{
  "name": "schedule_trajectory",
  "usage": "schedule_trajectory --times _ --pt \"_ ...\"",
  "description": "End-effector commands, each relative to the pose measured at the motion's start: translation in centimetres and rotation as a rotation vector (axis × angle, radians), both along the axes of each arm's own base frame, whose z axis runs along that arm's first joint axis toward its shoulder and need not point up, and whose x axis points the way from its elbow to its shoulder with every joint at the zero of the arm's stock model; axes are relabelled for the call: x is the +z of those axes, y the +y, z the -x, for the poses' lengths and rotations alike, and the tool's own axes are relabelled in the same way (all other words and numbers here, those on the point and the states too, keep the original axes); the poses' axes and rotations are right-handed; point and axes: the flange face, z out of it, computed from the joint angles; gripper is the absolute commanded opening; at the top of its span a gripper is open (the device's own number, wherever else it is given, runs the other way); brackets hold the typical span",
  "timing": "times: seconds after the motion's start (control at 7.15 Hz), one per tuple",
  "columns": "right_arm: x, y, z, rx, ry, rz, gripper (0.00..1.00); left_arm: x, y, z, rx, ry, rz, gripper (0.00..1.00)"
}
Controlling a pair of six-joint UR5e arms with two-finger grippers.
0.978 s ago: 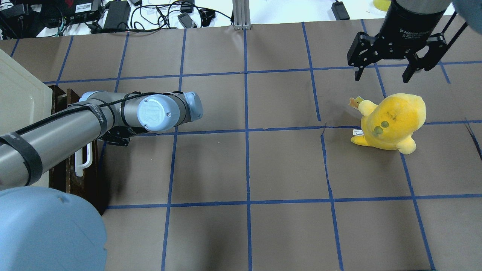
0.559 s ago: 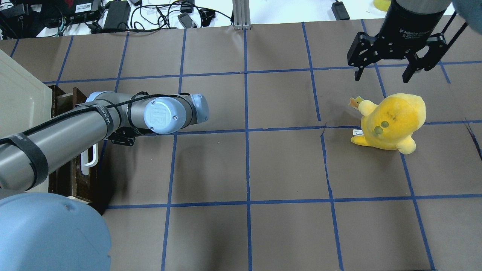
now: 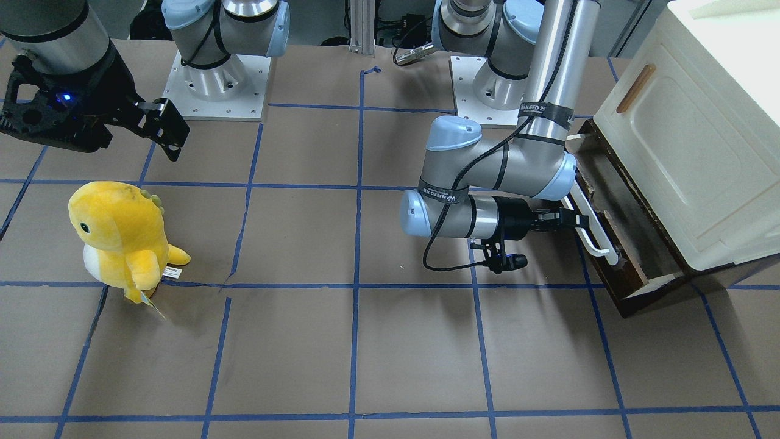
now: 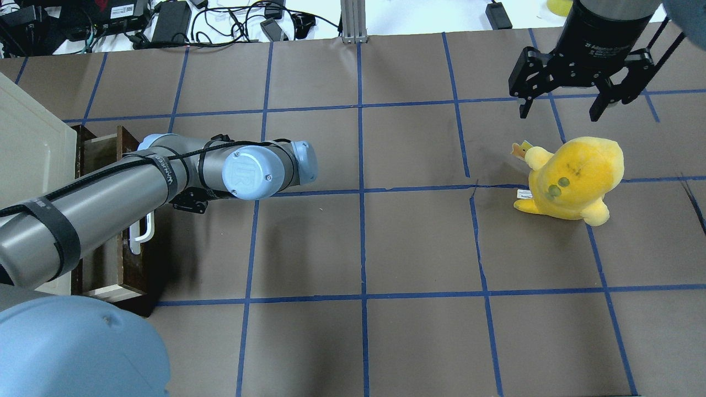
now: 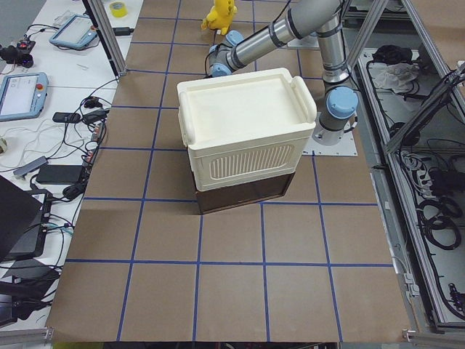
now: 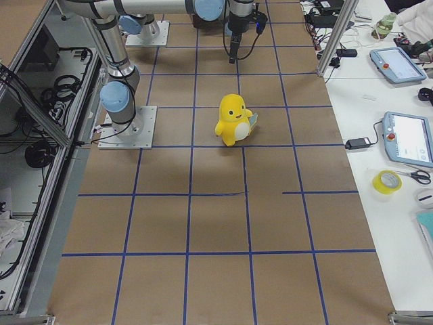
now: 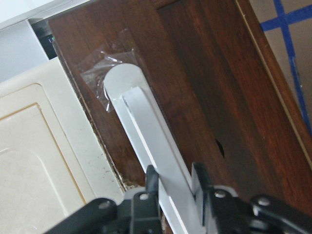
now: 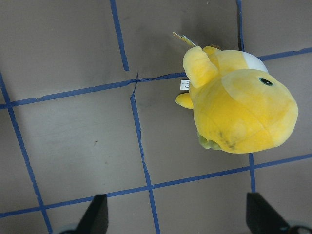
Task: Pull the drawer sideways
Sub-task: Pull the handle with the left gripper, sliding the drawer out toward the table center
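Drawer [image 3: 637,225] with a dark wooden front sits partly open under the cream cabinet [image 3: 688,134] at the worktop's [image 4: 353,242] left end — the left gripper [image 7: 173,178] has its jaws clamped on the white bar handle [image 7: 146,131], while the right gripper [image 4: 560,113] hangs with jaws wide near a yellow plush toy [image 4: 573,176].

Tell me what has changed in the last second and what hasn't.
The drawer has slid further out from under the cabinet, rightward in the overhead view. The left hand, shut on the handle, has travelled with it, and so has the left arm. The right hand stays open above the toy, which has not moved.
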Motion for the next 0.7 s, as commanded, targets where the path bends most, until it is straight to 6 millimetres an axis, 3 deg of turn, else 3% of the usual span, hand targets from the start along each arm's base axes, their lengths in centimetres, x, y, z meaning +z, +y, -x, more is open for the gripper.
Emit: schedule_trajectory --times 0.0,0.56 --pt "0.0 0.0 0.1 -0.002 0.000 0.000 1.00 0.2 0.3 0.9 -0.017 0.001 0.002 0.27" --pt "0.0 0.0 0.0 0.000 0.000 0.000 1.00 -0.1 0.2 1.9 -0.038 0.005 0.016 0.27"
